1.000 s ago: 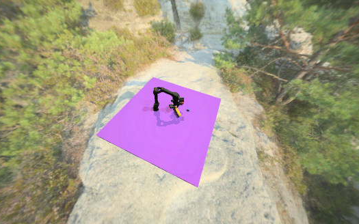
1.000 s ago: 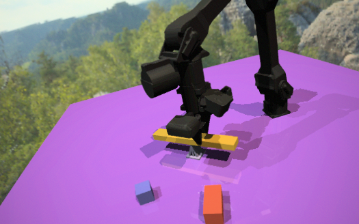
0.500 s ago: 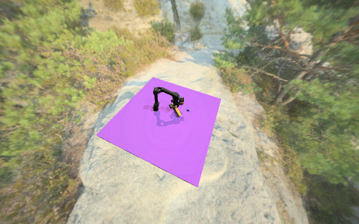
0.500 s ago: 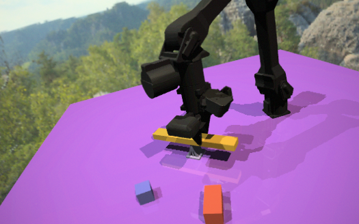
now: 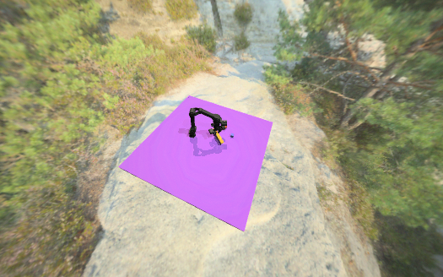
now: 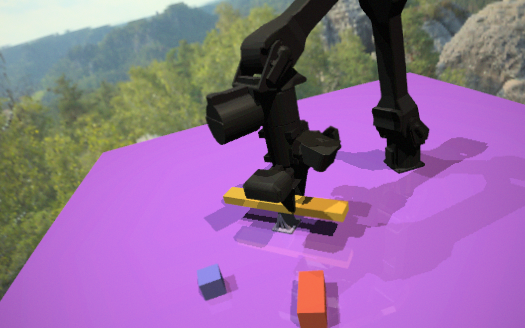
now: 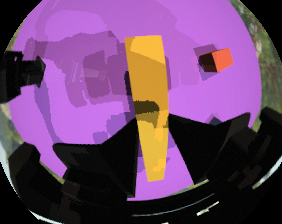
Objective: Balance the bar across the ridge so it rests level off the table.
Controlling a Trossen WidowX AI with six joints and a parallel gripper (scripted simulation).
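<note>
A long yellow bar (image 6: 321, 207) (image 7: 149, 83) (image 5: 218, 138) lies nearly level across a small grey ridge (image 6: 285, 224) and stays clear of the purple table top (image 6: 121, 240). The bar's dark shadow falls on the table below it. My gripper (image 6: 291, 197) (image 7: 152, 119) is shut on the bar near its middle, right above the ridge. In the wrist view the bar runs lengthwise between the two dark fingers. In the top view the arm and bar are small and far off.
A small blue cube (image 6: 211, 281) (image 5: 232, 135) and an orange block (image 6: 312, 297) (image 7: 222, 59) lie on the table in front of the ridge. The arm's base (image 6: 401, 150) stands behind to the right. The table edge runs along the left.
</note>
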